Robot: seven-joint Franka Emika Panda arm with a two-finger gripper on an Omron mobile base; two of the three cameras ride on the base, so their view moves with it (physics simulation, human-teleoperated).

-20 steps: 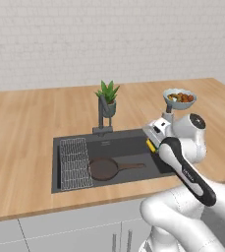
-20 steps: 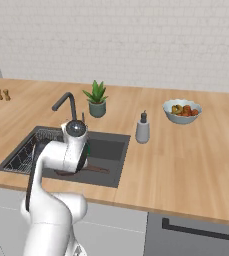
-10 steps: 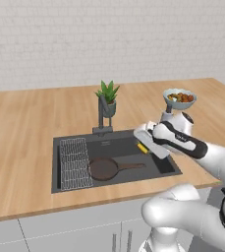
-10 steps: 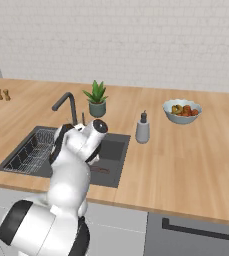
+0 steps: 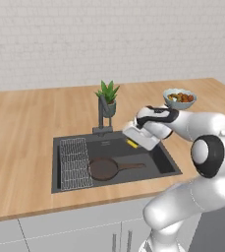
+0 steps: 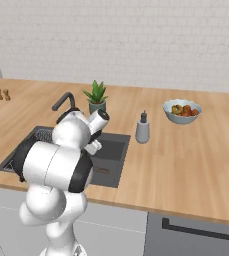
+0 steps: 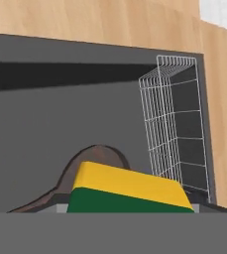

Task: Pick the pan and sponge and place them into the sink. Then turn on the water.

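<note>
My gripper (image 5: 129, 139) hangs over the right half of the sink (image 5: 65, 141), shut on the sponge (image 5: 132, 144), whose yellow edge peeks out under the white hand. In the hand view the sponge (image 7: 130, 191) shows close up, green face toward the camera and yellow layer on top, hiding the fingertips. The dark brown pan (image 5: 103, 169) lies flat on the sink floor, handle pointing right, and its rim (image 7: 97, 155) shows just beyond the sponge. The faucet (image 5: 101, 116) stands at the sink's back edge with no water running.
A wire rack (image 5: 74, 162) fills the sink's left part (image 7: 177, 129). Behind the faucet stands a potted plant (image 5: 108, 96). A bowl of food (image 5: 179, 98) and a soap dispenser (image 6: 143, 130) stand on the counter to the right.
The arm has folded up and inward while the hand carried the sponge a little left, further over the basin. The pan has not moved.
</note>
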